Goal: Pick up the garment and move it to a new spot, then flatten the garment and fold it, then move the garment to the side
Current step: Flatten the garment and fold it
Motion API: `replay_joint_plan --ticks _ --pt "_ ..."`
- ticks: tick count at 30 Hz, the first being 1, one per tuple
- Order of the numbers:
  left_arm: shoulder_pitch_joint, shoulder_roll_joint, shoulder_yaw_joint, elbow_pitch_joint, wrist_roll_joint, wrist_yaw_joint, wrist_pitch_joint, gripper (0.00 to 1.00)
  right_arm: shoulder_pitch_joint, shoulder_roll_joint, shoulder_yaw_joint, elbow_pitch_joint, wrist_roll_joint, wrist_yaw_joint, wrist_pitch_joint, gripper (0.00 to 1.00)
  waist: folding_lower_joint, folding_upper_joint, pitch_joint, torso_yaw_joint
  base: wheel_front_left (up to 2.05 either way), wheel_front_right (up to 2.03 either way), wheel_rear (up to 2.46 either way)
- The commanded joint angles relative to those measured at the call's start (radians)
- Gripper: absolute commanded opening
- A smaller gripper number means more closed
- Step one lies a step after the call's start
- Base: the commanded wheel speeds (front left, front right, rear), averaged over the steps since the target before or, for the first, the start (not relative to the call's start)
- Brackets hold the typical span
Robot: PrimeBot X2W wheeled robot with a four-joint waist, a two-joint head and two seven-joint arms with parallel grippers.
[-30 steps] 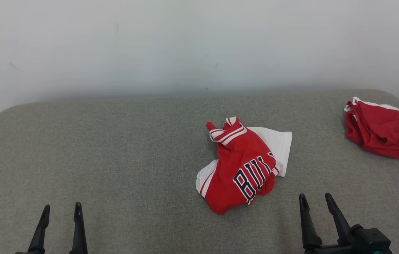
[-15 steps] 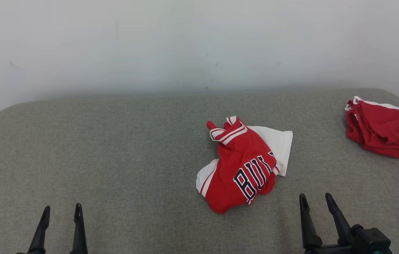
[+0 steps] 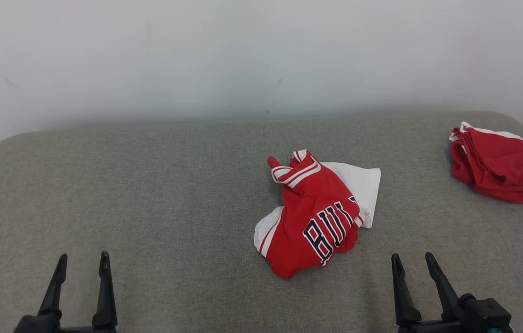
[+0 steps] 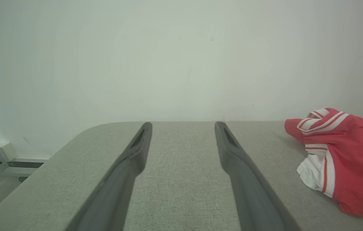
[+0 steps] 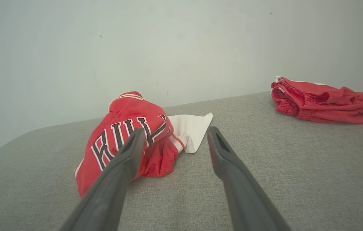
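Red-and-white jersey (image 3: 316, 217) lies crumpled right of centre on the grey table (image 3: 150, 208), untouched. The left pincer (image 3: 83, 255) and right pincer (image 3: 412, 255) are both released and empty at the near edge, the right one nearer it. Looks light, thin and limp: it'll sag and bunch when lifted, not fragile, maybe slick. I'd pinch the raised striped trim (image 3: 296, 171) at its far end or the near red lobe, not the middle of the heap; second red garment (image 3: 497, 166) at far right is well apart.
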Motion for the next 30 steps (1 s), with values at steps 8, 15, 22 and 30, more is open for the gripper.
replay_joint_plan --ticks 8,15,22,30 --pt "-0.138 0.042 -0.08 0.038 0.005 -0.005 -0.003 1.0 -0.023 0.003 0.017 0.008 0.008 -0.003 0.0 1.0 0.0 0.0 0.036 -0.047 0.0 0.0 0.0" --pt "-0.28 0.083 -0.184 0.12 -0.037 -0.005 -0.003 1.0 -0.056 0.003 0.027 0.007 0.018 -0.003 0.0 1.0 0.0 0.0 0.093 -0.128 0.0 0.0 0.0" --pt "-0.399 0.105 -0.272 0.236 -0.083 -0.005 -0.003 1.0 -0.083 0.003 0.028 0.013 0.03 -0.003 0.0 1.0 0.0 0.0 0.146 -0.221 0.0 0.0 0.0" --pt "-0.475 0.116 -0.358 0.378 -0.118 -0.005 -0.003 1.0 -0.101 0.003 0.03 0.016 0.043 -0.003 0.0 1.0 0.0 0.0 0.182 -0.287 0.0 0.0 0.0"
